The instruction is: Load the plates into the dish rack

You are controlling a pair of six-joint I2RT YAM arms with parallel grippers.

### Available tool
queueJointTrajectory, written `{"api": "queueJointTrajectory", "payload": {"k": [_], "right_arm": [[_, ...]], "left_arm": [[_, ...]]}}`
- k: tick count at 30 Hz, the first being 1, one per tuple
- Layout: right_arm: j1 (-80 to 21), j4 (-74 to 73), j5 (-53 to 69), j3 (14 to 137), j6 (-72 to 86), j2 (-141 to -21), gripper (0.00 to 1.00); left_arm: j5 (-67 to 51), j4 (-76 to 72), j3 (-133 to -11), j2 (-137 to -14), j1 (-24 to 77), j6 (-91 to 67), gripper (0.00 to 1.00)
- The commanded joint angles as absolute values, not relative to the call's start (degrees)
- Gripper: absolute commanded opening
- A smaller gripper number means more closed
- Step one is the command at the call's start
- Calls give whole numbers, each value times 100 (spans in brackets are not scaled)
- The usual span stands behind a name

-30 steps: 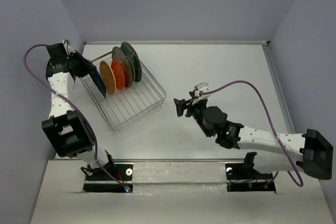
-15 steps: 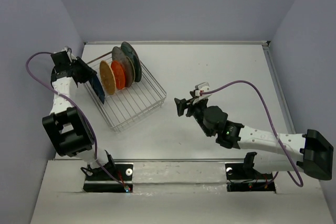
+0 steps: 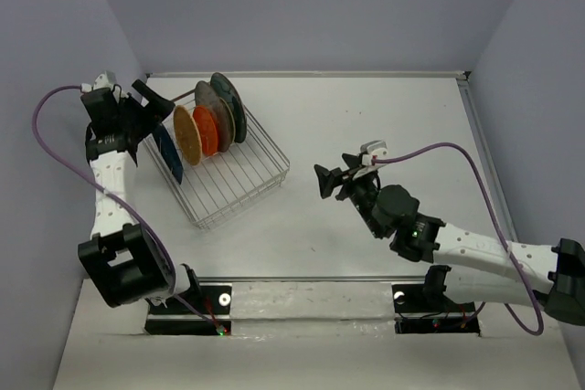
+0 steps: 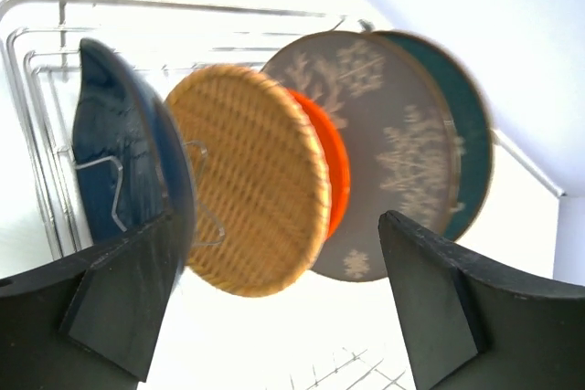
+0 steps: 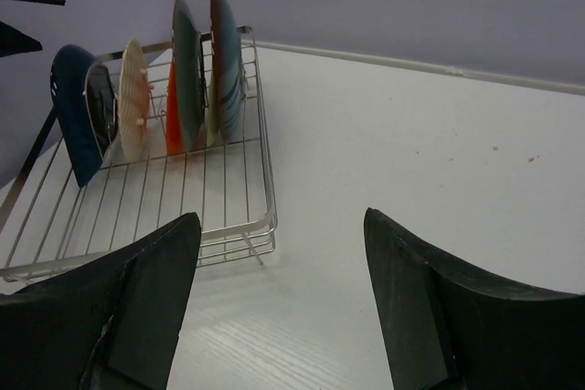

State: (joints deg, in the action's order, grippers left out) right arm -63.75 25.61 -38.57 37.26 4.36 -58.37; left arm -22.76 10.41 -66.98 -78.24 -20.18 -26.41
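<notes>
The dish rack [image 3: 245, 180] is a silver wire basket at the left of the table. Several plates stand on edge in it: dark blue leaf-shaped [image 3: 166, 152], tan woven [image 3: 186, 134], orange [image 3: 207, 131], grey deer-print [image 3: 219, 114] and teal [image 3: 230, 102]. My left gripper [image 3: 155, 111] hangs open just above the rack's left end, over the blue plate, holding nothing. In the left wrist view the blue plate [image 4: 119, 162] sits by the left finger [image 4: 119, 308], with the tan plate [image 4: 247, 180] ahead. My right gripper [image 3: 324, 180] is open and empty, right of the rack.
The rack's near corner [image 5: 265, 216] lies just ahead of the right gripper [image 5: 279, 218], with bare white table to its right. Grey walls stand close behind and left of the rack. The front rows of the rack hold no plates.
The left gripper has opened and let go of the dark blue plate, which now stands in the rack, and has lifted slightly. The right arm has drifted a little right.
</notes>
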Motion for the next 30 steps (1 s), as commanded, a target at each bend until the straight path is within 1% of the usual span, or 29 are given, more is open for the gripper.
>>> {"api": "queueJointTrajectory", "payload": {"k": [1, 5, 8, 10, 12, 13, 14, 16, 18, 19, 20, 24, 29, 30], "right_arm": [[-6328, 2330, -3999, 3753, 518, -5257, 77], [-6328, 1987, -4034, 3805, 606, -4616, 77], [-6328, 1522, -4087, 3998, 729, -4053, 77], [-6328, 1187, -4069, 4113, 861, -3728, 78], [-6328, 951, -4026, 4113, 905, -3148, 80], [-6328, 862, -4043, 4105, 957, -2764, 82], [-6328, 774, -4095, 4113, 975, -2760, 82], [-6328, 414, -4340, 4174, 1089, -2278, 90], [-6328, 80, -4612, 4192, 1151, -1900, 96], [-6328, 18, -4684, 4192, 1221, -1803, 99], [-6328, -113, -4763, 4149, 1239, -1723, 100], [-6328, -395, -5115, 3929, 1546, -1564, 100], [-6328, -457, -5045, 3797, 1705, -1845, 100], [-6328, -457, -5062, 3797, 1688, -1915, 100]], "left_arm": [[-2364, 703, -6662, -7235, -1899, -2760, 99], [-2233, 677, -6645, -6532, -1653, -2777, 99], [-2100, 458, -6452, -5741, -1153, -2812, 99], [-2162, 63, -6110, -5302, -740, -2953, 99], [-2355, -410, -5627, -4634, -424, -3058, 99], [-2434, -509, -5468, -4197, -370, -3163, 99], [-2435, -571, -5310, -3992, -343, -3190, 99], [-2583, -598, -4888, -3379, -334, -3156, 99], [-2776, -650, -4423, -3008, -334, -3068, 99], [-2899, -703, -4273, -2675, -334, -3024, 99], [-3144, -738, -4124, -2533, -334, -2980, 99], [-3480, -651, -3613, -2084, -325, -2655, 99], [-3121, -387, -3332, -2022, -26, -2233, 99], [-3068, -395, -3201, -2021, 209, -2189, 99]]}}
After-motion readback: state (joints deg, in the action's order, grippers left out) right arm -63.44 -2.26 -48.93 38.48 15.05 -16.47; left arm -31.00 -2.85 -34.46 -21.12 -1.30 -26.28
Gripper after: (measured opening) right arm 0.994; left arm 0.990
